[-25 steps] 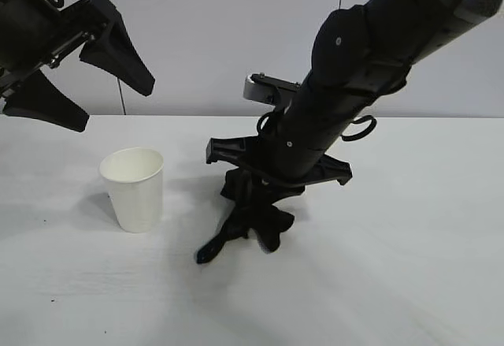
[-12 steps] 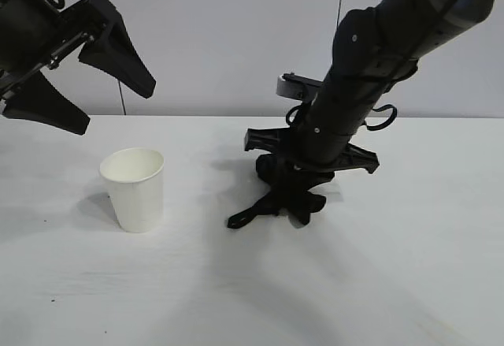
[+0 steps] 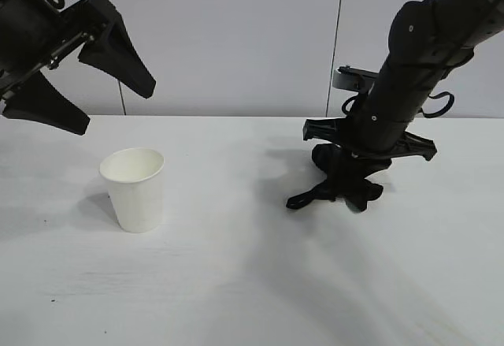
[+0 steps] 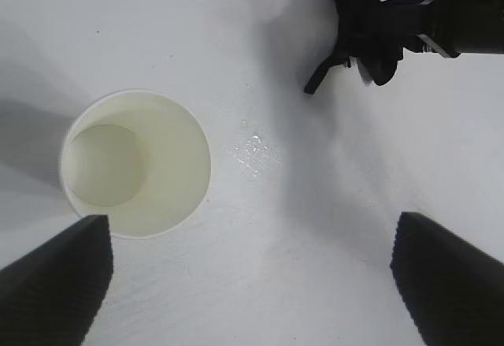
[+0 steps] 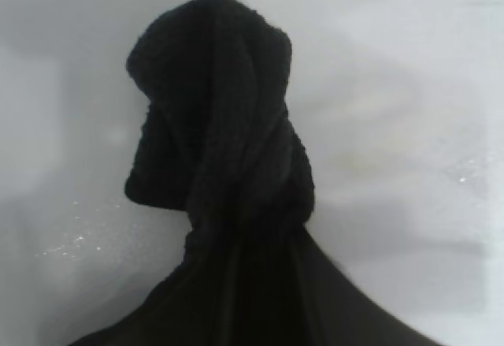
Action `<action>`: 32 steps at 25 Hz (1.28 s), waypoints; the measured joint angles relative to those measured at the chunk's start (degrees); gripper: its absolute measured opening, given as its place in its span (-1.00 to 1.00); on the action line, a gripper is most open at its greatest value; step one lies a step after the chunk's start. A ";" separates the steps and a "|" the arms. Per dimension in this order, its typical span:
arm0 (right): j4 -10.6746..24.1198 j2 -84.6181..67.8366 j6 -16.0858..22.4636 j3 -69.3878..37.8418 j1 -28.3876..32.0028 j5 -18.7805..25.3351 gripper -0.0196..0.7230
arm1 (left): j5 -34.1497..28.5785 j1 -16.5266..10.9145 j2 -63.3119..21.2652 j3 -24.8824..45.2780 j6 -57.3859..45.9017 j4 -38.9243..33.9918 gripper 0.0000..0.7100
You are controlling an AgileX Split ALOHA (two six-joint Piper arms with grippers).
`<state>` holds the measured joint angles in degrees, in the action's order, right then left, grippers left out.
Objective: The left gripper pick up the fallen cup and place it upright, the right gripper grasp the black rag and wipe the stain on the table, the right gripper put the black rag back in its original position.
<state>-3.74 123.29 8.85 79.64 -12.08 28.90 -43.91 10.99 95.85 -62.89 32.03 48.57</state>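
Note:
The white cup (image 3: 134, 188) stands upright on the table (image 3: 236, 283), left of centre; it also shows in the left wrist view (image 4: 135, 163). My left gripper (image 3: 83, 86) hangs open and empty high above it, its fingertips (image 4: 55, 283) wide apart. My right gripper (image 3: 348, 174) is shut on the black rag (image 3: 339, 190), which hangs down and touches the table at the right. The rag takes up the middle of the right wrist view (image 5: 220, 125). No brown stain shows; only faint wet specks (image 4: 253, 150) and a pale yellowish smear (image 5: 370, 149) remain.
A grey wall panel (image 3: 236, 39) stands behind the table's far edge. The right arm (image 3: 425, 54) slants down from the upper right. Bare tabletop lies between the cup and the rag and along the front.
My right gripper has dragged the black rag to the right across the table, away from the cup. The left gripper and the cup have not moved.

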 joint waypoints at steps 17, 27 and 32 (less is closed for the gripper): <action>-5.13 -18.16 -1.19 -18.42 0.46 0.81 0.65 | -0.67 0.19 0.00 0.00 0.00 2.39 0.95; -15.06 -28.02 -6.83 -18.46 0.46 6.91 0.92 | 2.05 4.17 0.00 0.00 -0.38 2.60 0.95; -16.17 -30.77 -8.07 -18.54 0.46 7.59 0.92 | 2.16 4.17 0.00 0.00 -0.42 2.60 0.95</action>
<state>-19.91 92.51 0.78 61.11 -11.63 36.49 -41.75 15.16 95.85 -62.89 31.61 51.18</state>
